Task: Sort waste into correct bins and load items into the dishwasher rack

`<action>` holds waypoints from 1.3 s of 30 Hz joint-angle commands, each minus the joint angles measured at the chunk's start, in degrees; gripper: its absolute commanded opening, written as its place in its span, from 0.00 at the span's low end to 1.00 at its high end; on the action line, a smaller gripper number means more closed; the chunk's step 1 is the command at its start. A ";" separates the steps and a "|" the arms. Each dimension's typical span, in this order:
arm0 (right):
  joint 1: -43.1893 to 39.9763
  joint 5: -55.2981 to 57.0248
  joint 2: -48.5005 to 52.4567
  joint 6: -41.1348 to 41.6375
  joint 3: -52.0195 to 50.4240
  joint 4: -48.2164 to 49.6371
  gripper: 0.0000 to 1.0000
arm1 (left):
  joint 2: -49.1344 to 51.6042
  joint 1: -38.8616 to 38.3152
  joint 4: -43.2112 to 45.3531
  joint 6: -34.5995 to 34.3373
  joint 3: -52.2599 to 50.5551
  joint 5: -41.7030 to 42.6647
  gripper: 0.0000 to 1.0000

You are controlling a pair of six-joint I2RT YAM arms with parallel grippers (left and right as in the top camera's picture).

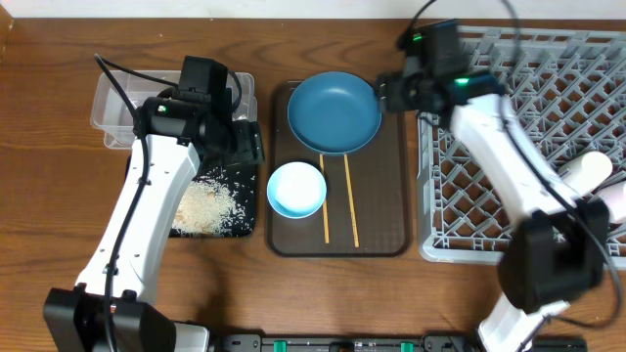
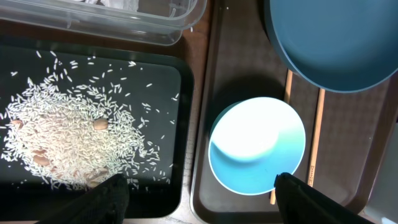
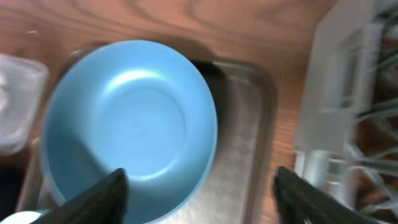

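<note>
The dark blue plate point(image 1: 334, 111) lies at the far end of the brown tray point(image 1: 337, 244), with the light blue bowl point(image 1: 296, 189) and two chopsticks point(image 1: 352, 200) nearer. My right gripper point(image 1: 386, 93) hangs open at the plate's right rim; in the right wrist view one finger is over the plate point(image 3: 130, 124), the other beyond the tray's edge. My left gripper point(image 2: 202, 202) is open and empty, straddling the gap between the black tray point(image 2: 180, 124) of rice point(image 2: 68, 143) and the bowl point(image 2: 257, 146). The dishwasher rack point(image 1: 528, 147) holds a white cup point(image 1: 592, 168) and a pinkish cup point(image 1: 614, 200).
The clear container point(image 1: 117, 98) stands at the back left, just behind the black tray point(image 1: 246, 227). The rack's wall point(image 3: 348, 93) rises close to the right of the brown tray point(image 3: 242, 124). Bare wood table runs along the front edge.
</note>
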 commanded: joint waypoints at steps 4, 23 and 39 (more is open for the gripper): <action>3.50 6.58 9.14 7.26 0.44 2.01 0.58 | 0.31 0.00 -0.22 0.33 -0.68 -0.74 0.78; -0.55 14.47 3.06 6.32 4.42 1.84 0.01 | 0.31 0.00 -0.20 0.33 -0.68 -0.72 0.78; -25.18 31.06 -16.31 -35.41 4.74 9.09 0.01 | 0.31 0.00 0.00 0.33 -0.68 -0.72 0.78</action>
